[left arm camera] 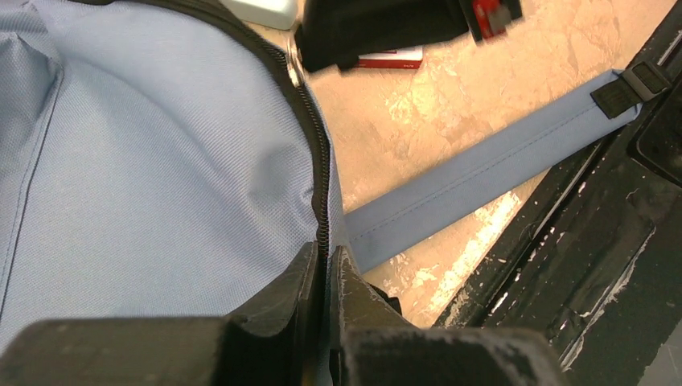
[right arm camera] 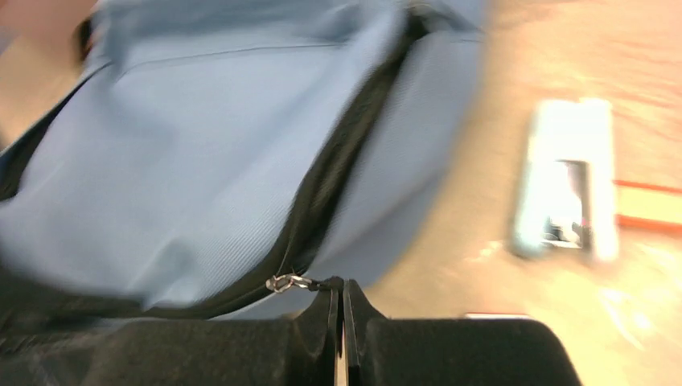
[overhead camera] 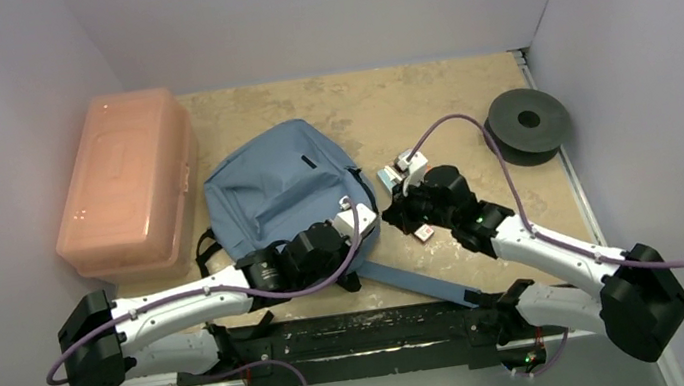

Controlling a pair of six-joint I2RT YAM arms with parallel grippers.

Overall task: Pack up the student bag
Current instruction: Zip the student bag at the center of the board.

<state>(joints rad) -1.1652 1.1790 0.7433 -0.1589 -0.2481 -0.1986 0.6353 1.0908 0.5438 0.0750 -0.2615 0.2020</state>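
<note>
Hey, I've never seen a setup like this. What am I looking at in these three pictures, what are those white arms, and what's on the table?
Those are two robot arms, bolted side by side at the near edge of a table. The wide picture looks down from a fixed camera above and behind them. The other two pictures come from small cameras on each wrist, so each arm's own black fingers show at the bottom.

On the table lie a blue-grey student bag, a salmon-pink plastic box, a dark spool and a few small packets.

The left gripper is shut on the bag's edge, right at the zipper. The right gripper is shut too, apparently pinching the zipper pull. That picture is blurred.
</note>
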